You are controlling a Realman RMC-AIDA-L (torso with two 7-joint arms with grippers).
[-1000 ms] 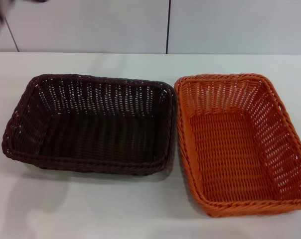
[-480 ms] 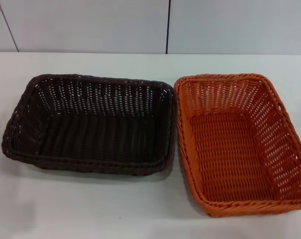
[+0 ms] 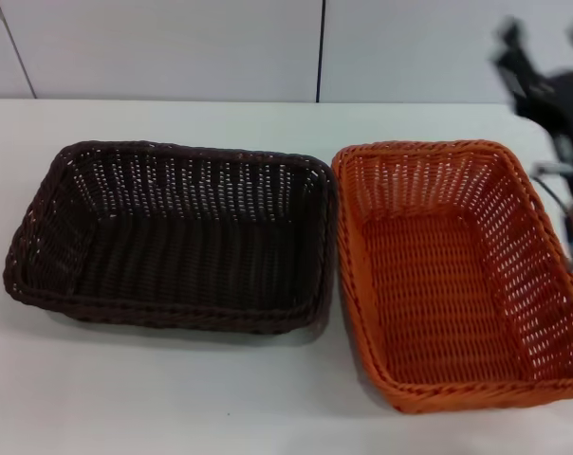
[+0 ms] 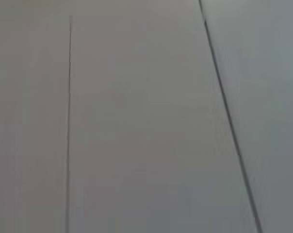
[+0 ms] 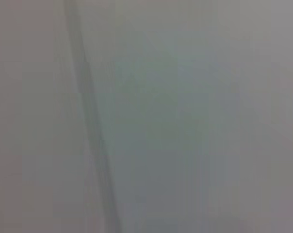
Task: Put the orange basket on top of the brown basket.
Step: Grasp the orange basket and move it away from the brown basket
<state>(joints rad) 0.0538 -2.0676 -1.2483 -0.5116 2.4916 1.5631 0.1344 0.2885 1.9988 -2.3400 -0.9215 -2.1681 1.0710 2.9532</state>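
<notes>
The orange basket sits on the right of the white table, mouth up, with its long side running near to far. The brown basket lies to its left, also mouth up, with its long side running left to right. Their rims touch or nearly touch along the orange basket's left edge. Both are empty and open, so the brown one is ready to take the other on top. Because the two are turned at a right angle to each other, I judge the orange basket will need turning as well as lifting if it is to sit square.

The right gripper shows at the far right edge, above and just beyond the orange basket's far right corner. It is blurred, and I cannot tell whether its fingers are open or closed. It holds nothing and seems not to touch the basket yet. That side suits a grip on the right rim. The left gripper is out of view; its wrist camera sees only plain grey panels.

Half a second ago the right edge showed no arm at all; the right arm is newly arrived. Neither basket has moved.
</notes>
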